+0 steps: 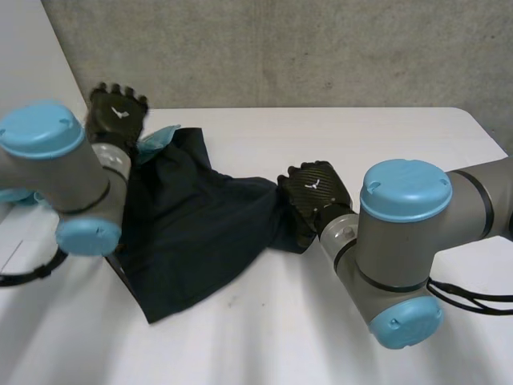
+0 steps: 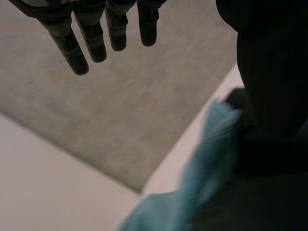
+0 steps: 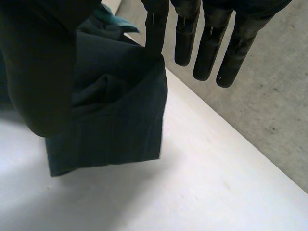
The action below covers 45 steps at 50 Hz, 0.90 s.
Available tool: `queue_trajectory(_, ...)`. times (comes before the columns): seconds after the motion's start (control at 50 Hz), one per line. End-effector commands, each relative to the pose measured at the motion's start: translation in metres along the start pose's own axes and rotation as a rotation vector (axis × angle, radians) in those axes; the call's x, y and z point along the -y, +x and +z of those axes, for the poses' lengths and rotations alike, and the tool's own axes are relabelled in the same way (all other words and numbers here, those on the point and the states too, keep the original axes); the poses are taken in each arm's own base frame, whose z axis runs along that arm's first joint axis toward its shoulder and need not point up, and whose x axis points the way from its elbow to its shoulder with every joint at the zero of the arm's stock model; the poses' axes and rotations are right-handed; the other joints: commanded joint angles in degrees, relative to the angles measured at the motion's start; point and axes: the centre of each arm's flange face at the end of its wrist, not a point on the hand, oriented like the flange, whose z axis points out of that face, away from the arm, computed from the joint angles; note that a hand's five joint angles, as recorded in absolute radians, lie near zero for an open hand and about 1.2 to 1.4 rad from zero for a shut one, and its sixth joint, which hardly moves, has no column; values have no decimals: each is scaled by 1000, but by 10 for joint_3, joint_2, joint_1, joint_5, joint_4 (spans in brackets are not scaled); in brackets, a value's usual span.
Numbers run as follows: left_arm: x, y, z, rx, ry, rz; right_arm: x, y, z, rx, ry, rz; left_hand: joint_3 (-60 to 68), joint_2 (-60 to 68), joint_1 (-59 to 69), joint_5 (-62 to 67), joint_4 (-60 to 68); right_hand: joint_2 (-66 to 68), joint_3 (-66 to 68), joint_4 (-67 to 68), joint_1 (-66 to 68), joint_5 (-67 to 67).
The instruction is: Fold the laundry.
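**Spreading stage: garment being held at one corner only**

Far-left corner of the table (image 1: 361,132): the left hand (image 1: 118,112) is being poised at the far edge of the dark garment (image 1: 192,224). Its fingers (image 2: 72,53) are being shown straight and apart, with nothing gripped.

Just beside it, a teal cloth (image 1: 158,136) is being seen touching the garment. Whether it is lining or a separate piece cannot be told.

Left half of the table: the garment is lying rumpled, reaching from the far edge toward the near edge.

Middle of the table: the garment's right corner is being pinched by the right hand (image 1: 317,192) between thumb and one finger and held clear of the tabletop. The other fingers are straight and free.

Judgement: flattening is being attempted, and no fold is made yet. A second hold at the far edge is being called for next, and then an even pull so the cloth lies flat.
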Motion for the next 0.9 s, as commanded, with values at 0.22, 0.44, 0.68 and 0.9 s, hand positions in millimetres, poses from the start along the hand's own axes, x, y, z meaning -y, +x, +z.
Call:
queue_trajectory(0.22, 5, 47, -138, -402, -356, -364, -16, -7, 12, 77, -35, 11, 39, 44, 50, 32, 44, 16, 24, 29, 42, 29)
queue_trajectory(0.44, -9, 62, -135, -341, -324, -377, -13, 3, 1, 58, -40, 16, 46, 50, 57, 39, 51, 146, 154, 159, 171, 159)
queue_trajectory(0.68, -29, 65, -146, -320, -406, -332, -23, 14, 2, 31, -73, 26, 266, 271, 277, 259, 271, 142, 150, 155, 168, 156)
queue_trajectory(0.9, -29, 54, -173, -335, -416, -303, -22, 34, 7, -32, -81, 124, 126, 131, 138, 119, 132, -4, 4, 9, 22, 10)
